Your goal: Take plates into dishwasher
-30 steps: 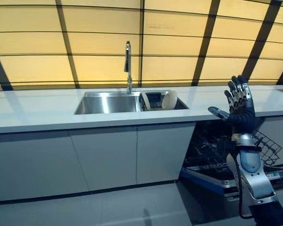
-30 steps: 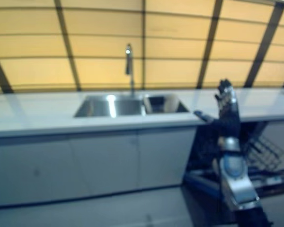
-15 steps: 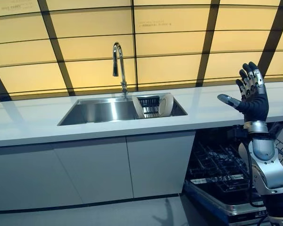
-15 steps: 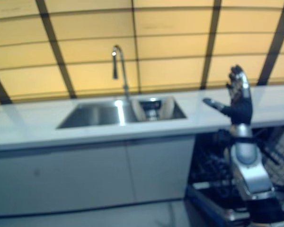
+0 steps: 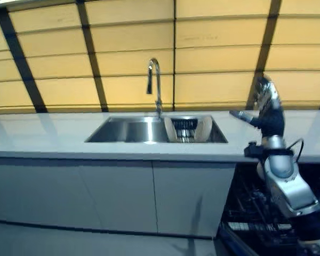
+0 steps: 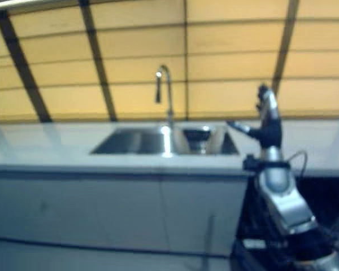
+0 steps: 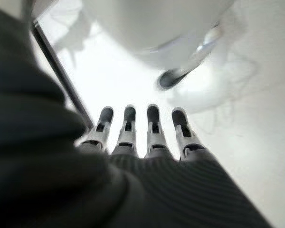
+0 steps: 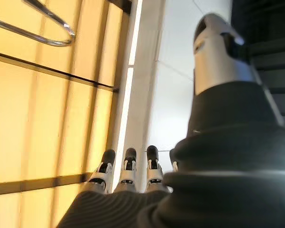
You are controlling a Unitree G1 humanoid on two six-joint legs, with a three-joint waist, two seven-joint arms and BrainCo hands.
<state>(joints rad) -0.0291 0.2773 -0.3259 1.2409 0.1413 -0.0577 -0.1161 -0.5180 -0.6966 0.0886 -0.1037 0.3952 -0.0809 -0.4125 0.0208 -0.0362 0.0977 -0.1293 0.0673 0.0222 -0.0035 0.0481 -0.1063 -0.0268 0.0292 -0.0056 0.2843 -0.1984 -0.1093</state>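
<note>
Two plates [image 5: 204, 128] stand on edge in the rack in the sink's [image 5: 128, 130] right half, faces turned sideways along the desk [image 5: 37, 140]. The right hand [image 5: 266, 109], fingers straight and empty, is raised over the desk just right of them, nearer. The left hand [image 7: 147, 137] shows straight, empty fingers in its wrist view only.

The right hand [image 8: 133, 175] fills the lower part of its own wrist view, its fingers [image 8: 128, 167] straight and its thumb [image 8: 217, 52] raised apart, holding nothing, with a white countertop [image 8: 175, 90], a yellow panelled wall [image 8: 47, 118] and a curved steel faucet [image 8: 42, 28] beyond.
</note>
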